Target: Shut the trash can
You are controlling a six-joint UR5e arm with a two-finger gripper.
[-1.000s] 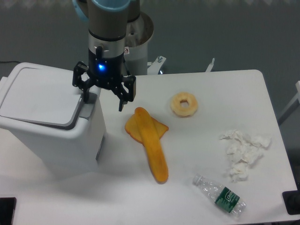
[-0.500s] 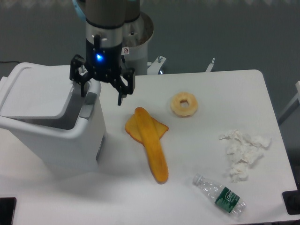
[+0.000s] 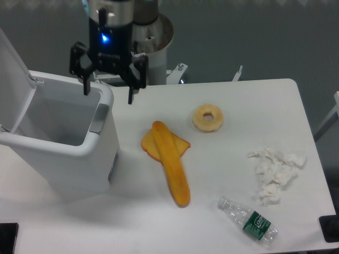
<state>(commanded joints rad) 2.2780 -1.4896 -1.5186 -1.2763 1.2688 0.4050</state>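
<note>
Across most of your view spreads the table (image 3: 233, 174), a smooth white slab with rounded corners. On its left end you have the trash can (image 3: 63, 148), a boxy bin of matte white plastic with soft, rounded edges; its mouth is wide open, showing a pale grey, smooth-walled interior, and its flat lid (image 3: 13, 74) stands swung up at the far left, leaning back from the opening. A grey latch tab (image 3: 98, 117) sits on the rim at the bin's right side. Above the bin's back right corner hangs your gripper (image 3: 107, 95), black and angular with a blue light glowing on its body; its two fingers are spread apart with nothing between them, the left-hand finger in the picture over the bin's rim and the other just off its right side, above the table. Near the middle of the table lies a baguette-like loaf (image 3: 169, 161), long, orange-yellow and glossy, with a flatter slice of bread lying under its upper end. Well to the right you see a heap of crumpled white tissue (image 3: 275, 174), wrinkled and lumpy. Below it, near the front edge, a clear ribbed plastic bottle (image 3: 249, 219) lies on its side with a green label. Between the loaf and the tissue, farther back, rests a pale yellow ring-shaped piece like a doughnut (image 3: 207, 117).
</note>
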